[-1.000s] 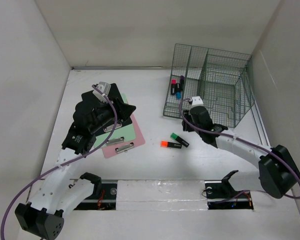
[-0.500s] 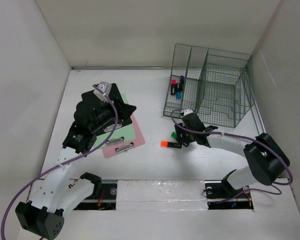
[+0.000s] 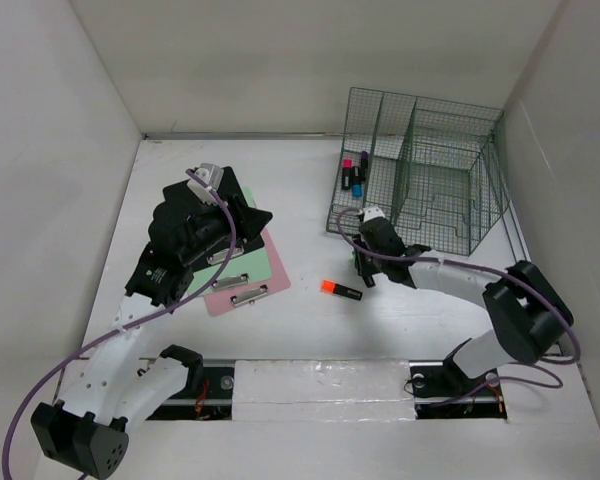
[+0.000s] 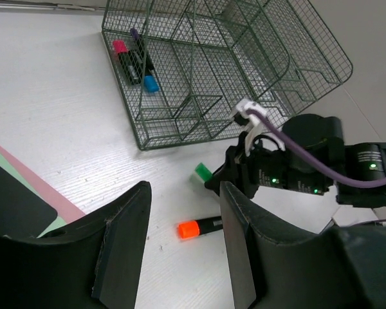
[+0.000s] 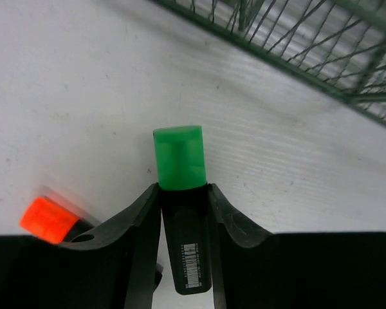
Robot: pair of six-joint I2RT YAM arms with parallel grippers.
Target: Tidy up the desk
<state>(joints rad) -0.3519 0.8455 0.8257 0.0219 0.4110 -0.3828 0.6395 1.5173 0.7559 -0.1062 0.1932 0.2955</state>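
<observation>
The white desk (image 3: 300, 190) holds a green-capped black highlighter (image 5: 179, 158), also seen in the left wrist view (image 4: 201, 172). My right gripper (image 5: 183, 193) (image 3: 363, 266) is shut on its barrel, low over the desk just in front of the organizer. An orange-capped highlighter (image 3: 341, 290) lies on the desk just left of it (image 5: 46, 219). My left gripper (image 4: 183, 193) is open and empty, held above the clipboards (image 3: 242, 215).
A green wire-mesh organizer (image 3: 420, 170) stands at the back right, with pink, blue and purple highlighters (image 3: 353, 175) in its left compartment. Pink (image 3: 250, 280), green (image 3: 232, 268) and black (image 3: 230, 192) clipboards lie stacked at the left. White walls close both sides.
My right gripper has moved left and down from the organizer's front onto the green highlighter and shut on it. The left arm has not moved.
</observation>
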